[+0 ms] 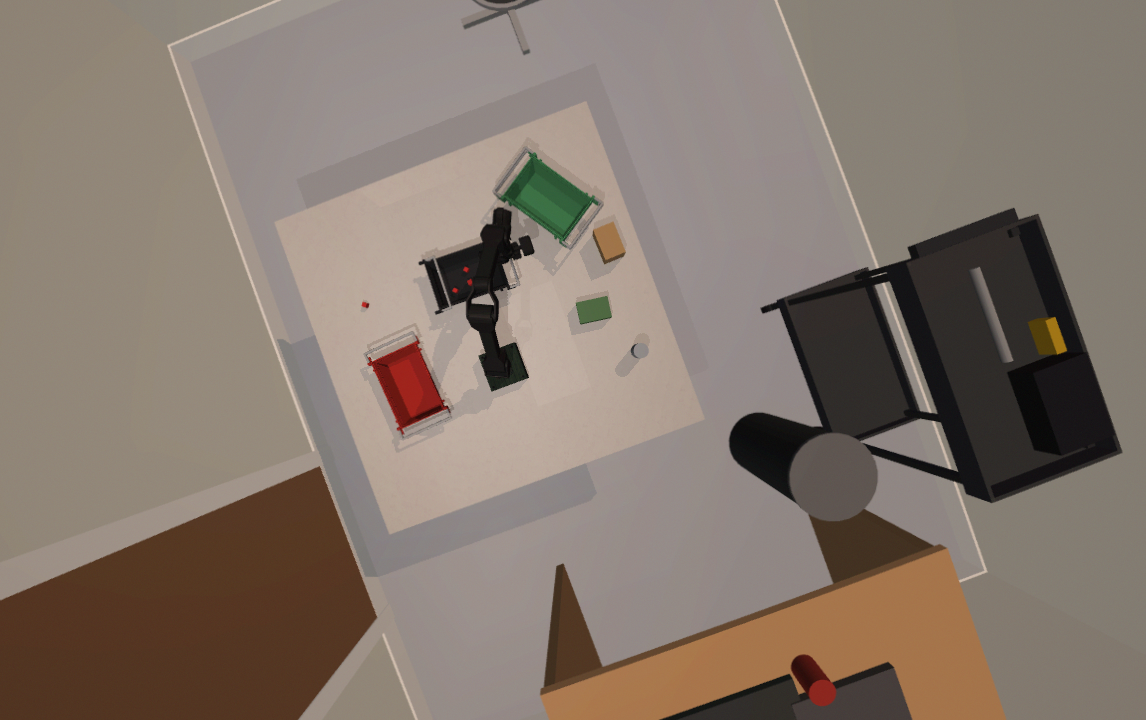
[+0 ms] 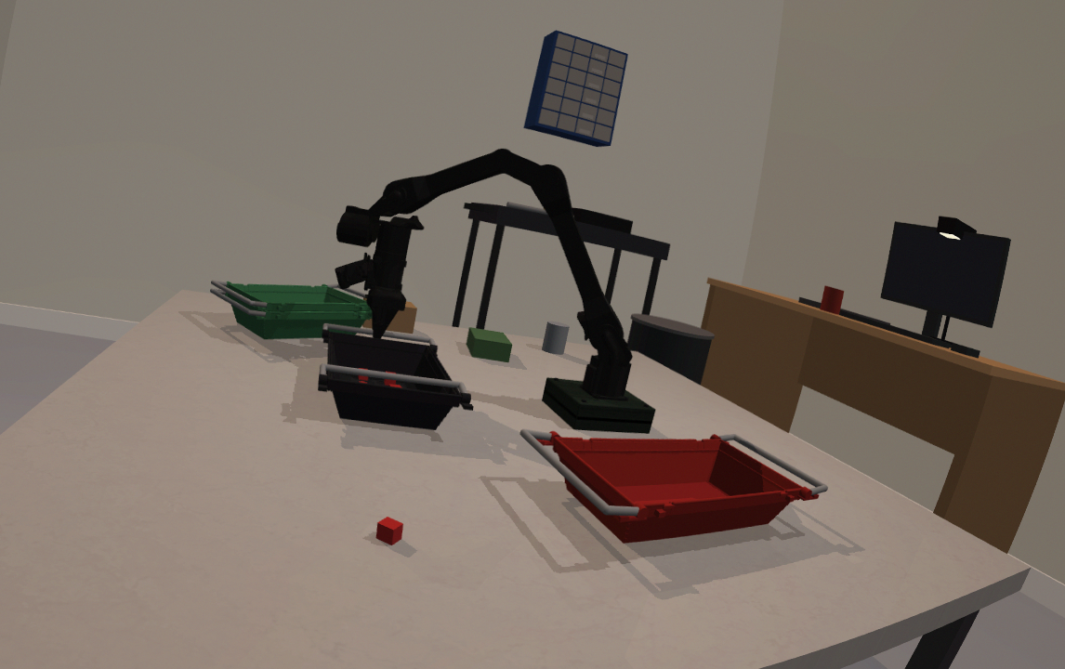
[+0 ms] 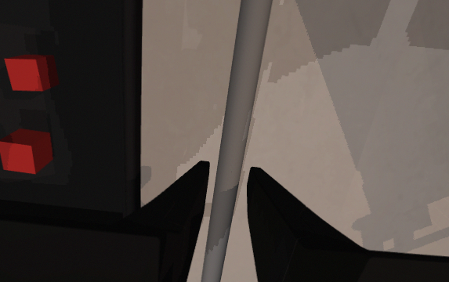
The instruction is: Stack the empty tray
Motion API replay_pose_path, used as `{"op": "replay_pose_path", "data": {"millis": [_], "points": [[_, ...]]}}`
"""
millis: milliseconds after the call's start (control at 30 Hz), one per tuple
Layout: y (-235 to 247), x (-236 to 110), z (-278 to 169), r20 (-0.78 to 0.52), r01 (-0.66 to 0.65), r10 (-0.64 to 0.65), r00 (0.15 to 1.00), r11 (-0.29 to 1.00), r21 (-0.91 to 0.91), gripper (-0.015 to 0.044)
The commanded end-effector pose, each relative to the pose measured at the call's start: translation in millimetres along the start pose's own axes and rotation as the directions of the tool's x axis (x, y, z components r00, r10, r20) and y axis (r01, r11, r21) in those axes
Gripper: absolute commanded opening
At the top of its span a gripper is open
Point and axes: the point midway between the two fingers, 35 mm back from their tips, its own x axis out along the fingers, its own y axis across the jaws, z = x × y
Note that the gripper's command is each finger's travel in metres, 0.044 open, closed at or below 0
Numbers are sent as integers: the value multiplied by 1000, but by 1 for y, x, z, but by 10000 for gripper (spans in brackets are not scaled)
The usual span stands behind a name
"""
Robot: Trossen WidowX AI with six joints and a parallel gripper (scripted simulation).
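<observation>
From my station I see the black parallel-jaw gripper (image 3: 228, 168) straddling the far grey wire bar (image 3: 235, 117) of the black plastic tray (image 2: 387, 390), jaws narrowly parted, gripping nothing. That bar hangs outside the tray's end, over the table. Small red blocks (image 3: 30, 74) lie inside. The empty red plastic tray (image 2: 674, 486) lies apart, nearer the table edge.

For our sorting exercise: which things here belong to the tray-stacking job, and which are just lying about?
Job: gripper, black tray, wire bars, red blocks, green tray or red tray (unclear which).
Lying about: loose red cube, green box, tan box, grey cylinder.
</observation>
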Motion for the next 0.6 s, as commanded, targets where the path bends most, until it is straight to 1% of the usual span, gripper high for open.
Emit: {"op": "replay_pose_path", "data": {"millis": [0,133,300,567], "points": [[1,13,-2,-4,-4,4,1000,1000,-6,86],[2,12,-2,-4,-5,5,1000,1000,-6,86],[14,-11,-2,-4,-6,6,1000,1000,-6,86],[37,-22,-2,-4,-7,7,1000,1000,-6,86]]}}
